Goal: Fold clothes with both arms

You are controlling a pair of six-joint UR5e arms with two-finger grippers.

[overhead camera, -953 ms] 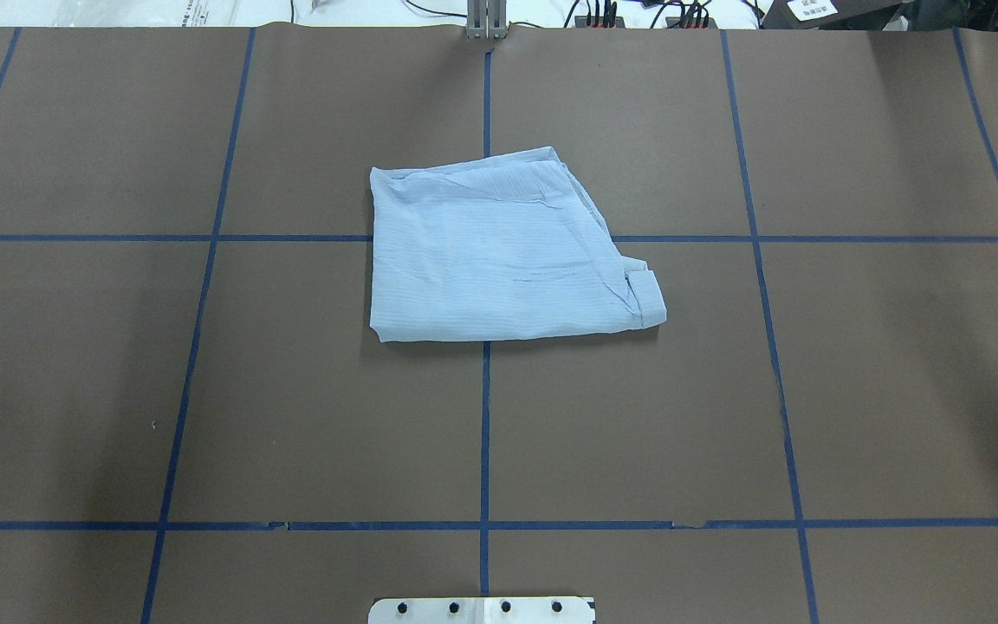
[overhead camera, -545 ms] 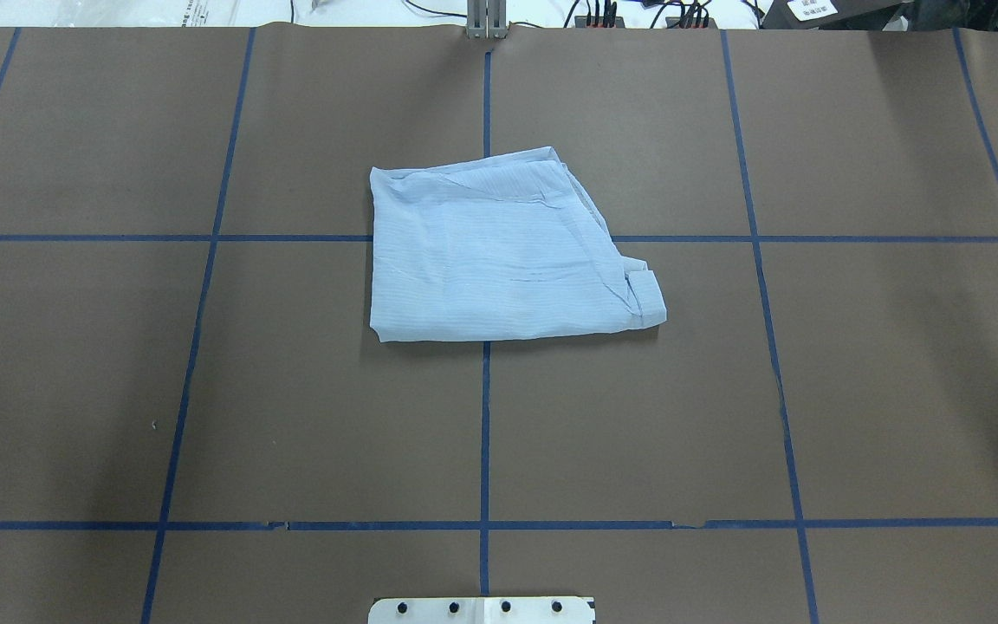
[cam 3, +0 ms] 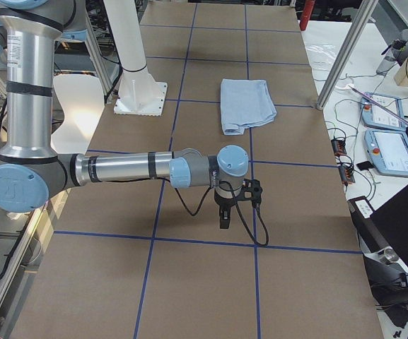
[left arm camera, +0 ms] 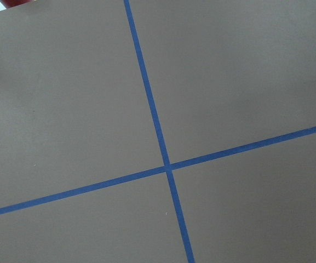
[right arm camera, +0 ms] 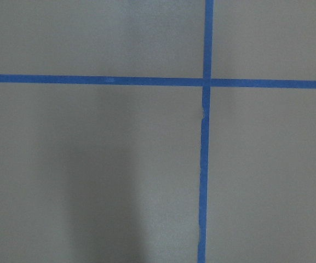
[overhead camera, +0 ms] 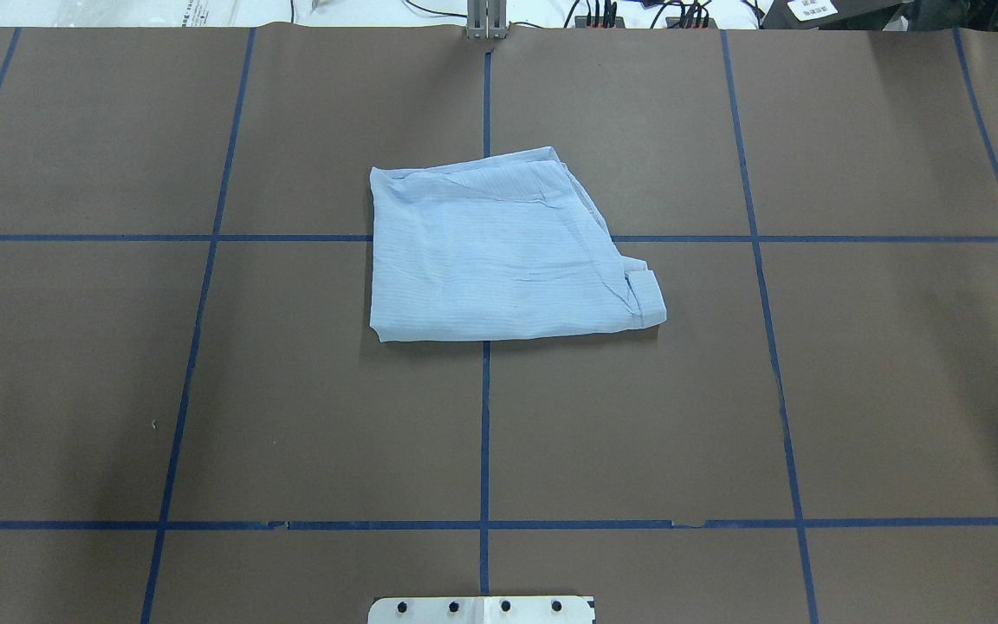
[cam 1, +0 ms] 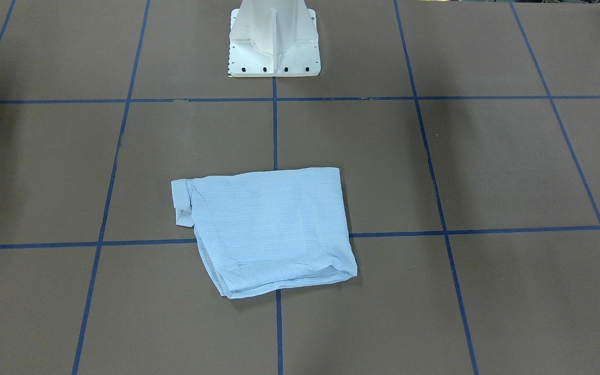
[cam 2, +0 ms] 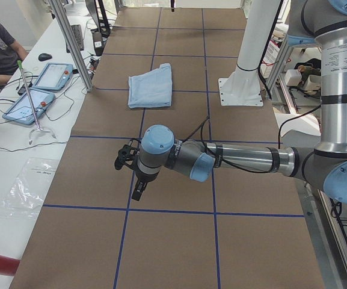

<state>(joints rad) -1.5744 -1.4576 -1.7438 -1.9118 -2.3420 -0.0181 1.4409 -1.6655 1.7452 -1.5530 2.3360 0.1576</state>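
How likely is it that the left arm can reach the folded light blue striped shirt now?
Probably yes. The left gripper hangs over the brown table, off to the side of the folded light blue shirt, and nothing lies between them.

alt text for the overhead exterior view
A light blue striped shirt, folded into a rough rectangle, lies flat near the middle of a brown table marked with blue tape grid lines. A white base plate shows at the bottom edge.
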